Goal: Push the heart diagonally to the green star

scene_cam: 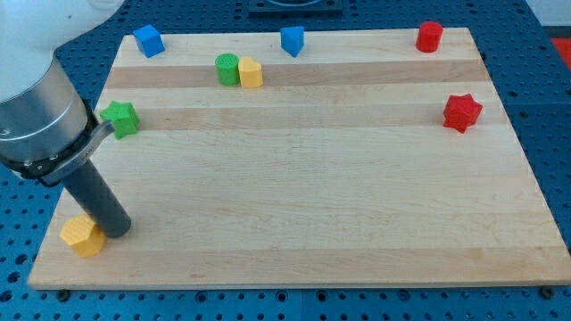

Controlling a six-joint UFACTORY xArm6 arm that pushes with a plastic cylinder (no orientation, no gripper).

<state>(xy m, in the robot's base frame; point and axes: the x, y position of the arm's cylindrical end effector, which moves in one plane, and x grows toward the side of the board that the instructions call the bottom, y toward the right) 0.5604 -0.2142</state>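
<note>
A yellow block (pixel 82 236) lies near the board's bottom left corner; its shape is a hexagon. My tip (pixel 117 231) rests on the board right beside it, touching its right side. The green star (pixel 119 118) sits near the left edge, above the yellow block, partly behind the arm's grey body. A second yellow block (pixel 251 73) stands at the view's top, touching a green cylinder (pixel 228 69) on its left.
A blue cube (pixel 148 40) and a blue block (pixel 292 40) sit along the top edge. A red cylinder (pixel 429 37) is at the top right and a red star (pixel 462 112) near the right edge. The arm's body (pixel 36 116) overhangs the left edge.
</note>
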